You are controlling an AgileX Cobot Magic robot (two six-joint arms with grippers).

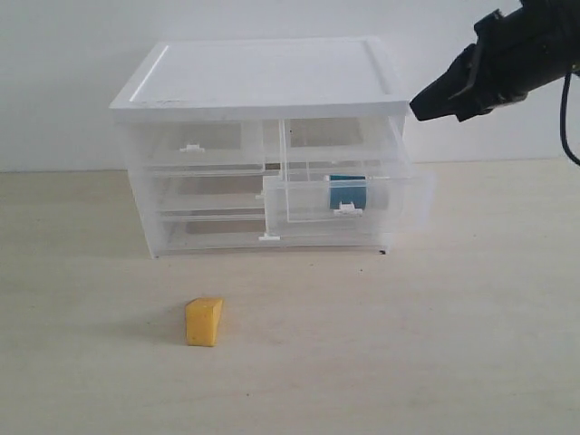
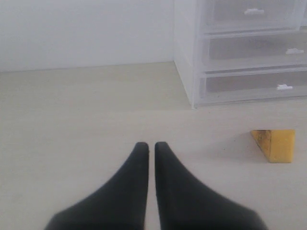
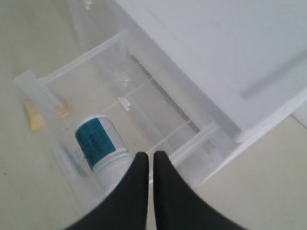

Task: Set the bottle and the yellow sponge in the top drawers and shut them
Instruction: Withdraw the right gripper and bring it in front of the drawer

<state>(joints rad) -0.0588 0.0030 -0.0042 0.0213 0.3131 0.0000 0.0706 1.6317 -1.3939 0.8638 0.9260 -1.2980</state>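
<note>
Cabinet (image 1: 263, 77), white-topped, stands on the table (image 1: 408, 344). Of the 2 top drawers, the top right drawer (image 1: 399, 195) is pulled well out and holds 1 item: the bottle (image 1: 346, 192), teal with a white cap, sitting close behind the drawer's front wall. The top left drawer (image 1: 163, 145) is pushed in, and so are the 2 full-width drawers (image 1: 181, 195) below. The yellow sponge (image 1: 204, 322) is in no container; it sits on the table in front of the cabinet, well apart from it. The right gripper (image 3: 150, 154) hangs above the open drawer, jaws together, holding nothing. The left gripper (image 2: 150, 145) is well above the table, off to the left of the sponge, jaws together, empty.
</note>
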